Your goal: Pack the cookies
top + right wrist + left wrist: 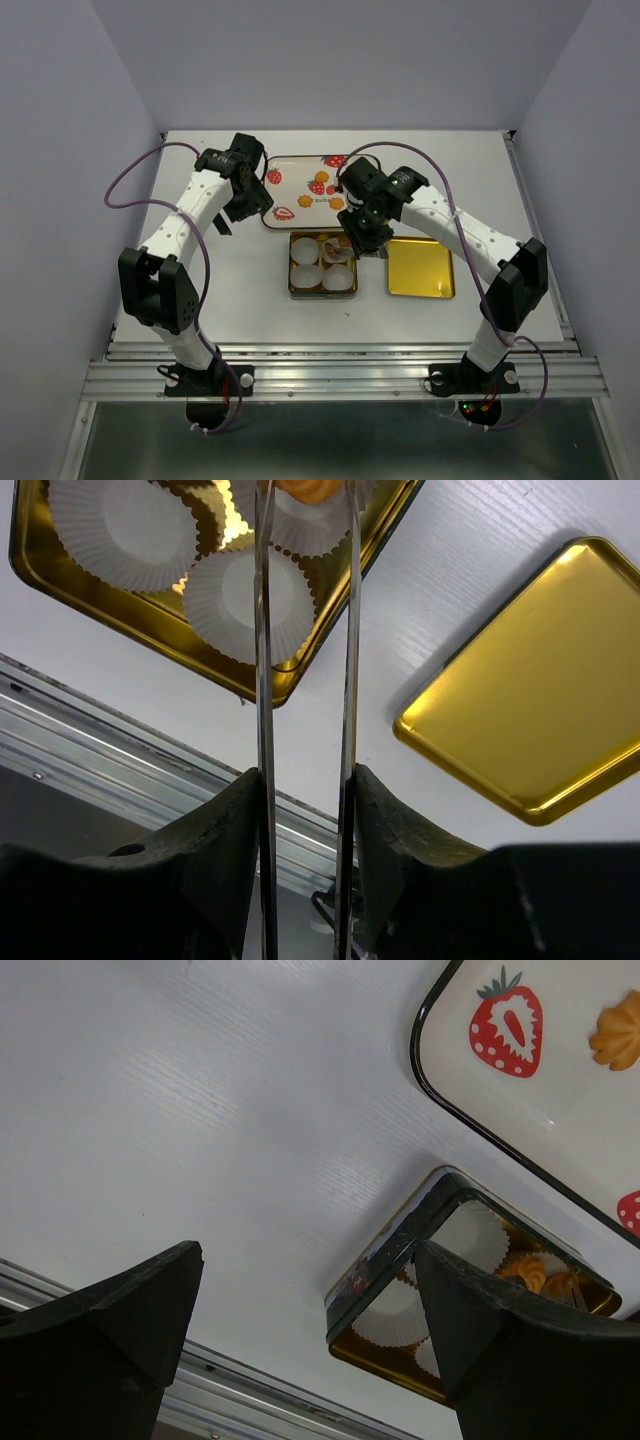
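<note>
Three orange-yellow cookies (305,200) lie on the strawberry-printed tray (290,165); one shows in the left wrist view (618,1032). My right gripper (358,240) (305,780) is partly open, with metal tongs (264,630) between its fingers. The tong tips are open around a fourth cookie (310,488) at the back right paper cup of the gold tin (292,292). That cookie also shows in the left wrist view (535,1272). I cannot tell whether it rests in the cup. The other three white cups (305,277) are empty. My left gripper (232,215) (308,1255) is open and empty, over the table left of the tray.
The tin's gold lid (420,268) (530,690) lies flat just right of the tin. A metal rail (340,375) runs along the table's near edge. Walls close in the left, right and back sides.
</note>
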Controlling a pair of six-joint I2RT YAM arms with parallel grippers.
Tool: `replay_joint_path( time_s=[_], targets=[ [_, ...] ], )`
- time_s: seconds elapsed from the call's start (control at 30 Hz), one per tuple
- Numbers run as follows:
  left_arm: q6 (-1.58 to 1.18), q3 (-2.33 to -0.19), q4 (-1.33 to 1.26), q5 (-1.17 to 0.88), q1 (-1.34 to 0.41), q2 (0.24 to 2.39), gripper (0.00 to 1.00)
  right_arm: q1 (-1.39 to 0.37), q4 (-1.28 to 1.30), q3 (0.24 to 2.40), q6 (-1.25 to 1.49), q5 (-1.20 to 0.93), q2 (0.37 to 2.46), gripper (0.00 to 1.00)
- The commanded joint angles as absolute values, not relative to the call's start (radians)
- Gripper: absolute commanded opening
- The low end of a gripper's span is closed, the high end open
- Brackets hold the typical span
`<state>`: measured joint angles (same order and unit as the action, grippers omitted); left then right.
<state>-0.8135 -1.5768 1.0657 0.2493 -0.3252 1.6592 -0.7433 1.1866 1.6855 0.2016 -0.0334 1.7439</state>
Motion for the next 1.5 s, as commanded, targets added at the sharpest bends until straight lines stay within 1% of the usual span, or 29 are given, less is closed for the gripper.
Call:
replay_joint_path(
  time_s=[0.0, 0.2, 0.5, 0.87, 1.07, 1.33, 1.47],
  targets=[
    [-0.819, -1.562, 1.08, 0.282, -0.328, 1.608, 0.99, -0.753, 1.141, 1.687, 0.192, -0.026, 1.692, 0.48],
    [-0.824, -1.562, 1.08, 0.281, -0.328, 1.608, 0.99, -0.753, 1.14, 1.689, 0.192, -0.018, 1.689, 0.51],
    [-0.827, -1.569, 1.085, 0.291, -0.328, 1.603, 0.99, -0.753, 1.137, 1.744, 0.201, -0.034, 1.689, 0.45],
    [-0.811, -1.611, 1.071, 0.294, -0.328, 1.626, 0.99, -0.753, 1.154, 1.821, 0.241, -0.005, 1.631, 0.46],
    [-0.813, -1.651, 1.083, 0.308, -0.328, 1.646, 0.99, -0.753, 1.143, 1.997, 0.249, 0.138, 1.712, 0.46],
    [-0.819, -1.628, 1.075, 0.318, -0.328, 1.628, 0.99, -0.664, 0.999, 2.019, 0.238, 0.14, 1.811, 0.44],
    [-0.83, -1.605, 1.068, 0.304, -0.328, 1.617, 0.99, -0.631, 0.925, 2.051, 0.225, 0.173, 1.913, 0.43]
  ],
)
